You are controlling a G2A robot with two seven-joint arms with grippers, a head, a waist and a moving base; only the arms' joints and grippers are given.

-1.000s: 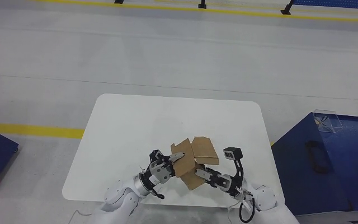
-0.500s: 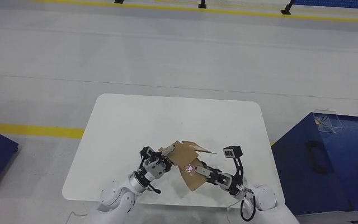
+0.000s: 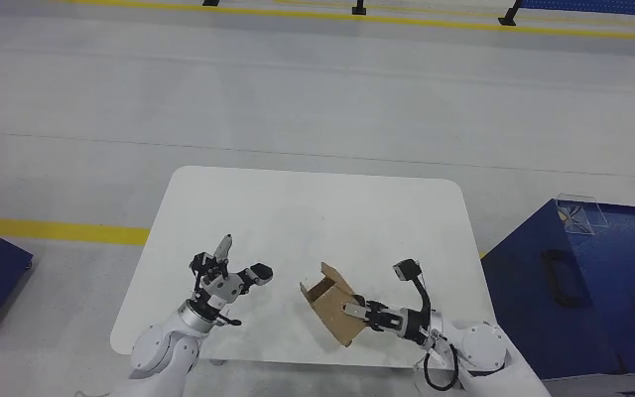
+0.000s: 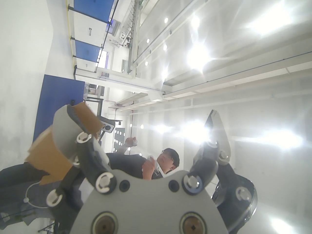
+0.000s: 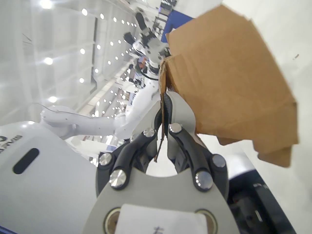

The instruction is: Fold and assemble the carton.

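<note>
I had the right end effector [image 3: 359, 313] clenched on the carton [image 3: 332, 303], over the near edge of the tabletop [image 3: 298, 213], somewhat toward my right side. On the right wrist feed, the two fingers of that end effector [image 5: 163, 101] were pressed together on a thin cardboard wall at the edge of the carton [image 5: 226, 74]. The rest of the brown body spread out beyond the fingertips. From above, the carton was partly folded and sat tilted. One flap stood up on the side facing the left arm, and the open interior showed beneath it. I could not tell whether its lowest corner touched the tabletop or hung just above it.

The left end effector [image 3: 241, 260] was released and held nothing, with its fingers spread wide and pointing upward. It hovered over the near left part of the tabletop, well apart from the carton. On the left wrist feed, that end effector [image 4: 141, 113] had its fingers far apart, and a piece of the carton [image 4: 46, 152] showed behind one finger. A blue cabinet [image 3: 561, 288] stood on the floor beside the right edge of the tabletop.
</note>
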